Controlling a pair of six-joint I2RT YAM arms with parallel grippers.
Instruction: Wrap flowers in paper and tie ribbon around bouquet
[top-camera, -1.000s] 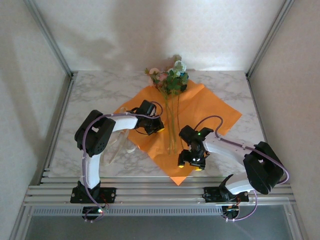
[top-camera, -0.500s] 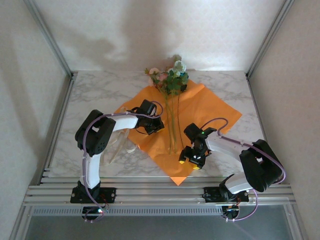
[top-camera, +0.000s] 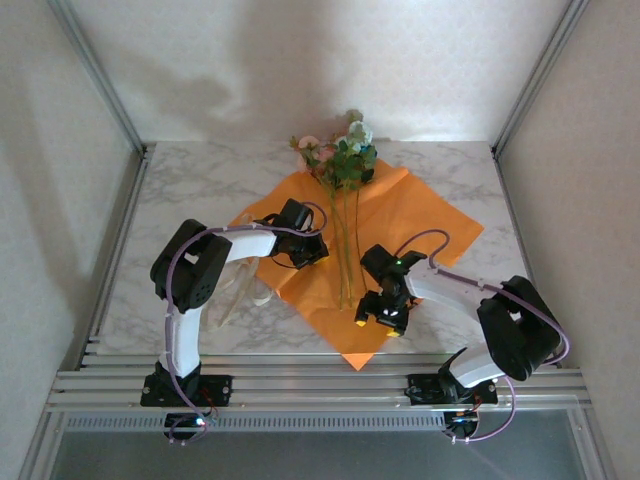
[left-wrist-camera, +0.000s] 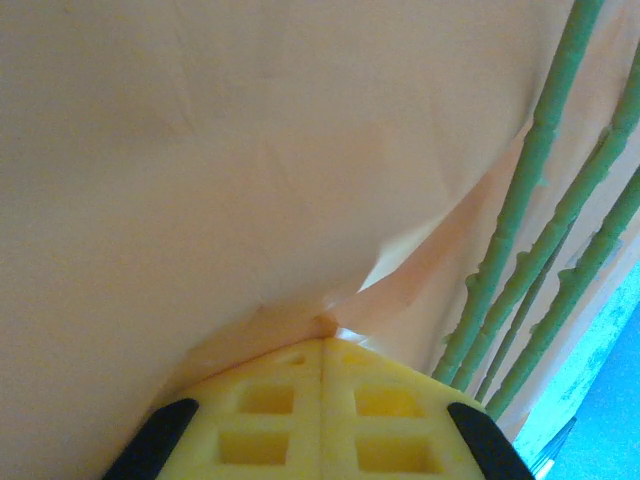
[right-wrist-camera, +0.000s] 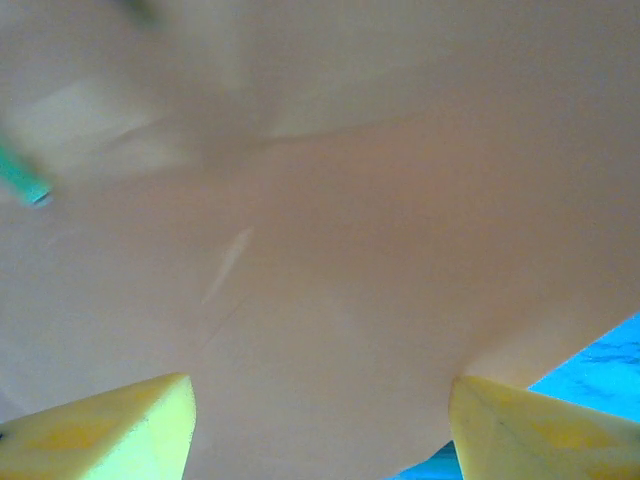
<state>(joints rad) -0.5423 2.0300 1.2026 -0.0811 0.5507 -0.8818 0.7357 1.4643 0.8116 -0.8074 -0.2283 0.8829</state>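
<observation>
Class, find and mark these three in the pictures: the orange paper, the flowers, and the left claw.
paper (top-camera: 425, 225), top view, bare right-hand part of the sheet.
flowers (top-camera: 345, 160), top view, the cluster of blooms and leaves.
left claw (left-wrist-camera: 322, 350), left wrist view, seam where the yellow fingertips meet.

Counts:
- paper (top-camera: 420, 225) x1, orange sheet
- flowers (top-camera: 345, 155) x1 bunch; bloom count unclear, too small
- stems (left-wrist-camera: 520, 200) x4 in left wrist view: three thick, one thinner behind
- ribbon (top-camera: 255, 293) x1, pale strip
- counter (top-camera: 200, 180) x1
- arms x2: left arm (top-camera: 190, 265), right arm (top-camera: 510, 335)
- grippers x2: left gripper (top-camera: 316, 256), right gripper (top-camera: 380, 326)
- yellow fingers (right-wrist-camera: 100, 430) x2 per gripper in wrist views
</observation>
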